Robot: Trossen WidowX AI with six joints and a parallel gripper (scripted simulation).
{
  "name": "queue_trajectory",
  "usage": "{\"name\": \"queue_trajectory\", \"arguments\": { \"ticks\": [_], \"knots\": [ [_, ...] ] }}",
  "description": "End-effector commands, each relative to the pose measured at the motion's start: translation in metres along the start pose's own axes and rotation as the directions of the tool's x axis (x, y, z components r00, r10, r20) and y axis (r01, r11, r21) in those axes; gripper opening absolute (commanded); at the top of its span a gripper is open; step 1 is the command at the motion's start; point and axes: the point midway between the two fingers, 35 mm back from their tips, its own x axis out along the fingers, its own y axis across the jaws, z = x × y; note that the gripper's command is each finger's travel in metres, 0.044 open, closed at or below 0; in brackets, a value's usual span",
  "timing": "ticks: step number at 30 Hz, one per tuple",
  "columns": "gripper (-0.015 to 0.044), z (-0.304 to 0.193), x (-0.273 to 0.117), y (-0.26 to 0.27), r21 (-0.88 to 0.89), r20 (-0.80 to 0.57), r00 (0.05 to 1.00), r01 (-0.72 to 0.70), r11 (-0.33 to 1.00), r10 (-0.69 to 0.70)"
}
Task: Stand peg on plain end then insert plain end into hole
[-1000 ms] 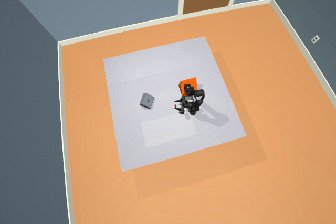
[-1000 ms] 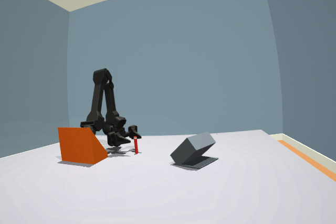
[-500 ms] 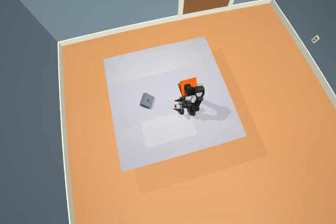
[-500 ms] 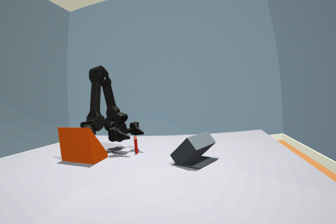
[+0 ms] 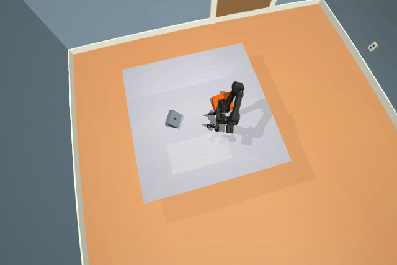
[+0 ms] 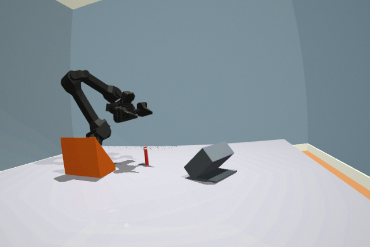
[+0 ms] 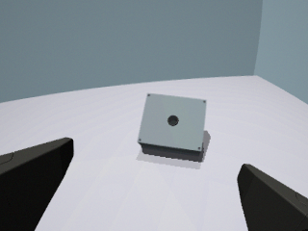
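The red peg (image 5: 208, 125) (image 6: 146, 157) stands upright on the table (image 5: 150, 89) (image 6: 179, 214) (image 7: 96, 115), its white band near the top end. It is out of the wrist view. My gripper (image 5: 203, 120) (image 6: 144, 114) (image 7: 158, 162) is wide open and empty, raised well above the peg and tilted toward the panel. The grey sloped panel (image 5: 169, 119) (image 6: 203, 160) (image 7: 188, 115) stands away from the peg, in front of the arm. Its single round hole (image 5: 175, 118) (image 7: 172, 120) is dark and empty; the exterior view does not show the hole.
An orange wedge-shaped block (image 5: 219, 98) (image 6: 80, 157) stands beside the arm, partly hidden by it in the top view. The panel has a flat dark base plate (image 6: 222, 174) on the table.
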Motion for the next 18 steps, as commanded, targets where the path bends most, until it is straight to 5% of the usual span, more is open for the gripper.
{"name": "queue_trajectory", "arguments": {
  "ticks": [1,18],
  "knots": [
    [0.044,0.015,-0.006,-0.006,-0.01,0.001,1.0,-0.011,1.0,0.011],
    [0.044,-0.012,0.002,-0.027,-0.337,-0.144,0.949,0.221,0.915,-0.282]
  ]
}}
